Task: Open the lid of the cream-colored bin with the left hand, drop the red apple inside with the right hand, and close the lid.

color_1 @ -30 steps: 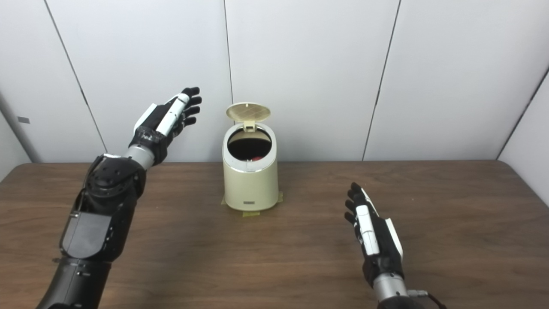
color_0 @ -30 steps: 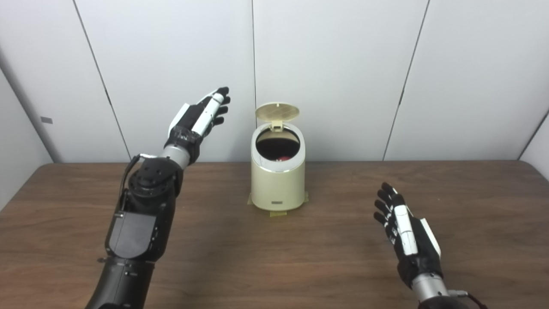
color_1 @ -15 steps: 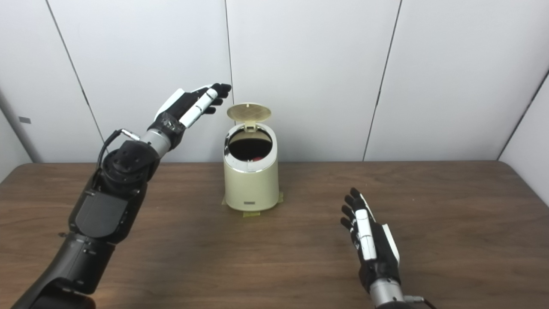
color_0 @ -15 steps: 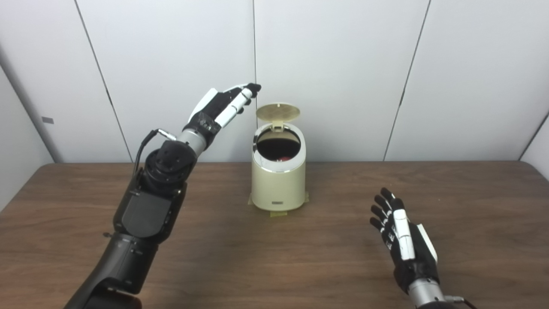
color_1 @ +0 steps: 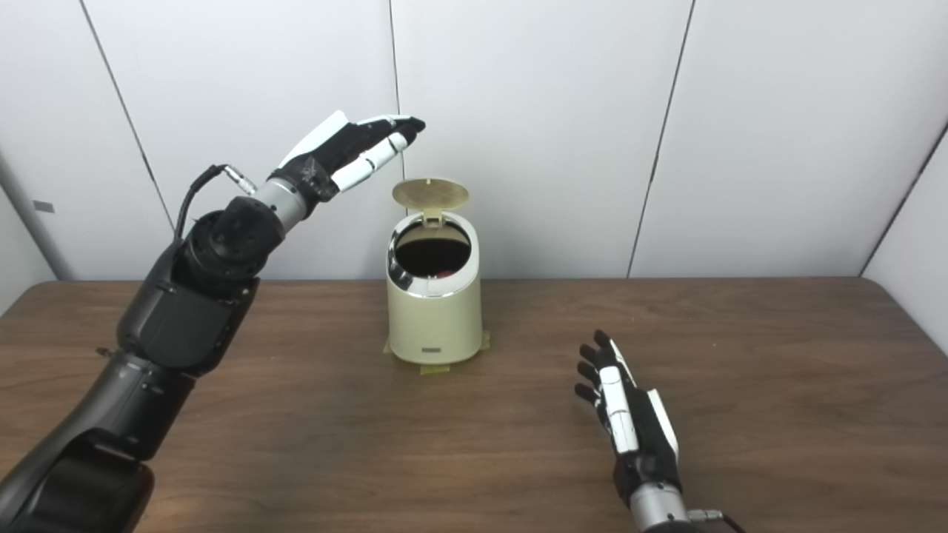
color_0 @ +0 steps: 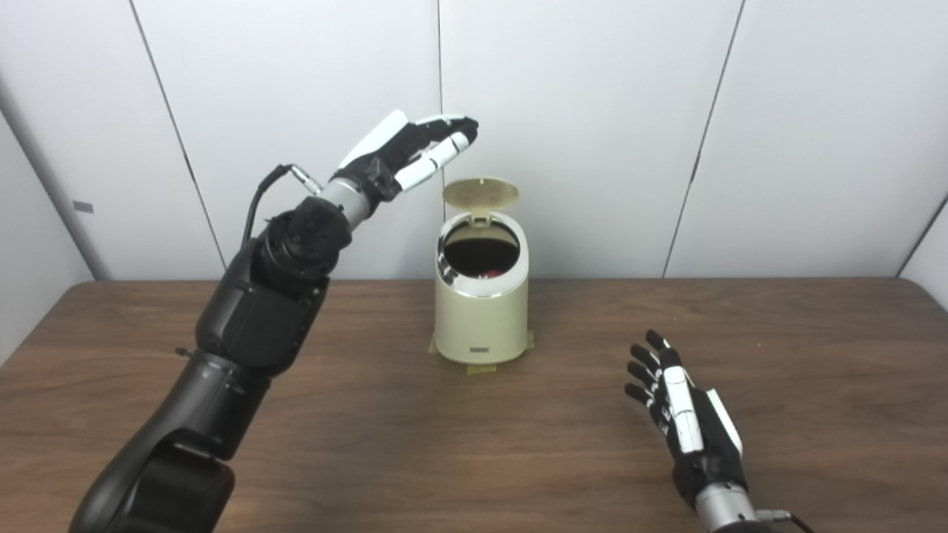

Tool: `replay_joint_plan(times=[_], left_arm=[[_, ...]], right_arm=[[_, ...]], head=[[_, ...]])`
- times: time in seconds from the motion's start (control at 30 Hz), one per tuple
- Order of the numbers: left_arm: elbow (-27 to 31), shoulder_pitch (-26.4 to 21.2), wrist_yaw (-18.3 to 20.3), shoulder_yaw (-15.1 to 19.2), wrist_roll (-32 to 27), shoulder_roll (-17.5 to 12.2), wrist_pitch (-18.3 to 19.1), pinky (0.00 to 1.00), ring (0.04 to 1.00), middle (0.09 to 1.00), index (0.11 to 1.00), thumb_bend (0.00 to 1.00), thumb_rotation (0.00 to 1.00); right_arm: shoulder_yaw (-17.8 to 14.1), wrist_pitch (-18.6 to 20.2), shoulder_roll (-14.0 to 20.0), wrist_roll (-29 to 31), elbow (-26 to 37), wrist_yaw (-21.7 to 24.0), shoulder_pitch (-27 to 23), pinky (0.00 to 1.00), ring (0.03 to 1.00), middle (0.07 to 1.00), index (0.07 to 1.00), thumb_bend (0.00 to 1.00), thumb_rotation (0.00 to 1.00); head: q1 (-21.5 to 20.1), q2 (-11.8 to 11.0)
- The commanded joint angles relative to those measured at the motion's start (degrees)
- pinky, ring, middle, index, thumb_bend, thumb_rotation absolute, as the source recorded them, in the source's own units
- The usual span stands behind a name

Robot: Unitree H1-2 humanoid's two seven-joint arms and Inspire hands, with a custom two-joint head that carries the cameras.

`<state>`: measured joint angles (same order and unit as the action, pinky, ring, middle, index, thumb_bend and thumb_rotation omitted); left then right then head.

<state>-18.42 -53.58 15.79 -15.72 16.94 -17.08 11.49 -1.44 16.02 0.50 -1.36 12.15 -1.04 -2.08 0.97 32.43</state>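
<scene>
The cream-colored bin [color_0: 481,318] stands at the back middle of the table, fixed down with tape. Its round lid [color_0: 480,194] is tipped up on the rear hinge, so the dark mouth shows. A sliver of the red apple [color_0: 485,273] is visible deep inside. My left hand [color_0: 411,152] is raised, open, fingers stretched out, above and to the left of the lid without touching it. My right hand [color_0: 685,414] is open and empty, low over the table at the front right, well apart from the bin.
The brown wooden table [color_0: 370,429] runs the full width of the view. White wall panels [color_0: 592,111] stand close behind the bin. My left forearm [color_0: 274,296] rises steeply at the left of the bin.
My left hand has risen and swung right, from beside the bin to above and left of the raised lid. My right hand has stayed in about the same place.
</scene>
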Motion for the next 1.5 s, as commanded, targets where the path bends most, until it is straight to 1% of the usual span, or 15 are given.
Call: replay_joint_plan(times=[0.0,0.13,0.2,0.3,0.47,0.6,0.63,0.73,0.9,1.0,1.1,1.17,1.27,1.37,1.47], left_arm=[[0.9,-3.6,-0.6,-0.6,2.8,-1.1,-2.3,0.9,0.925,0.896,0.86,0.39,0.98],[1.8,-3.5,-0.4,-3.2,7.6,-2.2,-3.8,0.8,0.887,0.889,0.847,0.47,0.98],[1.5,-3.5,-0.5,-4.0,9.4,-2.6,-4.7,0.79,0.879,0.884,0.845,0.49,0.96],[0.9,-4.0,-0.1,-5.0,11.9,-3.1,-5.8,0.77,0.857,0.869,0.848,0.47,0.91],[0.8,-4.7,1.9,-6.6,15.1,-3.7,-6.0,0.78,0.873,0.885,0.862,0.48,0.91],[0.7,-4.8,3.4,-7.0,16.7,-4.2,-7.0,0.75,0.836,0.87,0.855,0.51,0.9],[1.1,-4.8,4.0,-7.3,17.3,-4.5,-7.0,0.76,0.845,0.871,0.861,0.54,0.92],[2.2,-4.4,5.0,-7.7,18.8,-5.2,-7.9,0.82,0.874,0.874,0.862,0.55,0.94],[3.7,-3.6,5.5,-8.5,20.9,-6.5,-11.1,0.77,0.861,0.855,0.85,0.56,0.95],[4.8,-3.1,6.1,-8.4,21.7,-6.8,-11.9,0.77,0.855,0.849,0.849,0.56,0.96],[7.0,-2.3,6.7,-8.7,23.2,-7.5,-12.6,0.73,0.832,0.833,0.838,0.56,0.96],[9.1,-1.7,7.9,-9.1,24.3,-8.1,-12.5,0.75,0.843,0.841,0.843,0.56,0.97],[11.7,-0.9,8.7,-9.5,26.1,-8.9,-13.9,0.76,0.845,0.84,0.833,0.55,0.94],[13.9,0.2,9.5,-9.7,27.8,-9.4,-15.0,0.81,0.86,0.846,0.832,0.55,0.89],[15.2,1.1,9.9,-10.0,29.6,-9.6,-15.9,0.81,0.861,0.831,0.827,0.55,0.87]], right_arm=[[0.4,-3.2,0.1,-0.5,0.3,-0.2,-1.8,0.85,0.904,0.908,0.962,0.61,1.0],[1.0,-4.2,0.4,-1.0,-1.2,0.2,-1.9,0.86,0.908,0.914,0.971,0.58,1.0],[1.2,-4.5,0.4,-1.1,-1.8,0.1,-2.0,0.87,0.908,0.916,0.973,0.56,1.0],[1.3,-4.3,0.3,-1.7,-2.1,-0.2,-2.0,0.86,0.899,0.907,0.969,0.55,1.0],[1.4,-4.7,0.5,-1.9,-2.4,0.1,-2.1,0.86,0.896,0.904,0.97,0.54,1.0],[1.5,-4.8,0.5,-1.9,-2.5,0.2,-2.1,0.86,0.895,0.901,0.973,0.53,1.0],[1.5,-4.8,0.6,-2.0,-2.5,0.2,-2.0,0.85,0.892,0.9,0.974,0.53,1.0],[1.5,-4.7,0.5,-1.5,-2.5,0.4,-2.0,0.85,0.891,0.9,0.976,0.55,1.0],[1.3,-5.0,0.5,-1.0,-2.7,0.6,-2.1,0.84,0.886,0.897,0.98,0.54,1.0],[1.4,-5.1,0.6,-1.6,-2.7,0.3,-2.1,0.84,0.878,0.892,0.977,0.55,1.0],[1.4,-5.1,0.6,-1.8,-2.8,0.2,-2.1,0.83,0.877,0.889,0.977,0.54,1.0],[1.3,-5.2,0.6,-2.0,-2.8,-0.1,-2.0,0.83,0.879,0.889,0.978,0.53,1.0],[1.3,-5.4,0.5,-2.6,-2.8,-0.6,-2.0,0.82,0.874,0.884,0.975,0.52,1.0],[1.2,-5.6,0.7,-3.0,-3.2,-0.9,-2.1,0.81,0.866,0.877,0.97,0.52,1.0],[1.1,-5.4,0.8,-3.2,-3.3,-1.2,-2.2,0.8,0.861,0.872,0.966,0.52,1.0]], head=[[0.1,-0.1],[0.2,-0.4],[0.3,-0.6],[0.4,-0.7],[0.5,-0.8],[0.5,-0.8],[0.5,-0.8],[0.5,-0.7],[0.5,-0.6],[0.5,-0.6],[0.5,-0.4],[0.5,-0.4],[0.4,-0.1],[0.4,0.0],[0.3,0.1]])
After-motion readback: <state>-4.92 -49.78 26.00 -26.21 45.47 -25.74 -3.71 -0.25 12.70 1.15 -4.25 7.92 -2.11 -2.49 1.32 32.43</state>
